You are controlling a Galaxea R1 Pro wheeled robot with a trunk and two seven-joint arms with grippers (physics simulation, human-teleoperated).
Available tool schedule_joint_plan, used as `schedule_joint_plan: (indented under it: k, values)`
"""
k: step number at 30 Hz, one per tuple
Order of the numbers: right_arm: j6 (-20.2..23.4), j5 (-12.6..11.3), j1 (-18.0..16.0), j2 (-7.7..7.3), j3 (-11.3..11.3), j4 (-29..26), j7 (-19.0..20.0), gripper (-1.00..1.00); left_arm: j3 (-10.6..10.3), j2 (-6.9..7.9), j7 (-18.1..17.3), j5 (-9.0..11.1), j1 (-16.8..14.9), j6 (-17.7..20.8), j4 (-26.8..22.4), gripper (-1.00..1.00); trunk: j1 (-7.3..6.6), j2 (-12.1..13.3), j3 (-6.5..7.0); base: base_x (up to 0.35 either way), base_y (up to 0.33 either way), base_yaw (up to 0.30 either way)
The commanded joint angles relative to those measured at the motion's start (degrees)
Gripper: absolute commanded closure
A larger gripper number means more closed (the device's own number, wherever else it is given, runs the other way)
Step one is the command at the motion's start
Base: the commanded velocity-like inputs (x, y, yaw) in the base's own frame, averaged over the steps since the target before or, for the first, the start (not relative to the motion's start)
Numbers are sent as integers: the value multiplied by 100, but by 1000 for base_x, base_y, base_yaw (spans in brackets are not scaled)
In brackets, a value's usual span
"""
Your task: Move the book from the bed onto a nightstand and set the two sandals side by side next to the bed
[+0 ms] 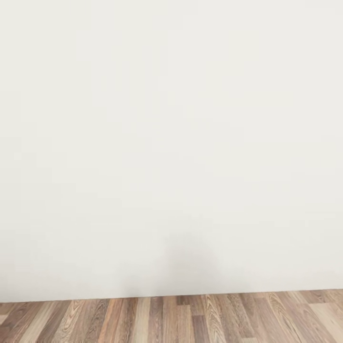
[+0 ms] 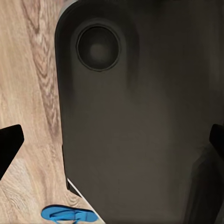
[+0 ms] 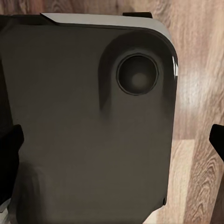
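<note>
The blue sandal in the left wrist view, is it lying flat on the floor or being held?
Lying flat on the wood floor, straps up, beside the robot's dark base. The left gripper's open fingertips hang clear of the blue sandal.

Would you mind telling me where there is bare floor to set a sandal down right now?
The plank floor along the foot of the white wall lies bare. Beside the robot's dark base, the strip of floor is open until the blue sandal. The base crowds the space below both arms.
</note>
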Motion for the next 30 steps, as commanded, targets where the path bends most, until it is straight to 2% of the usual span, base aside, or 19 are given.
schedule_joint_plan:
  k: [1, 22, 30]
  values:
    - [-4, -3, -4, 0, -8, 5, 4, -100, 4, 0, -10, 4, 2, -3, -7, -100, 0, -2, -5, 0, -7, 95]
    - [-4, -3, -4, 0, -8, 6, 3, -100, 4, 14, -10, 4, 2, -3, -7, -100, 0, -2, -5, 1, -2, 93]
    - [-10, -7, -4, 0, -8, 4, 4, -100, 4, 7, -10, 4, 2, -3, -9, -100, 0, -2, -5, 68, -93, 106]
